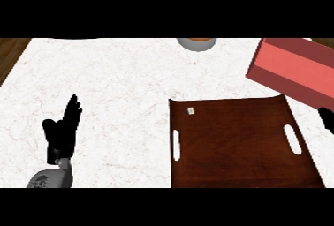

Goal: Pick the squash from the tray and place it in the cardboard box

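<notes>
The dark brown wooden tray lies at the lower right with two slot handles, and no squash shows on it. A reddish box sits tilted at the upper right, just beyond the tray's far right corner; I cannot see inside it. The squash is nowhere in view. My left hand rests at the lower left over the counter, open with fingers straight and pointing up. Only a black sliver of my right hand shows at the right edge, just below the box.
A grey bowl with something orange in it stands at the counter's far edge. A small white tag lies near the tray's far left corner. White marble counter spreads left of the tray, and wooden floor shows past its left edge.
</notes>
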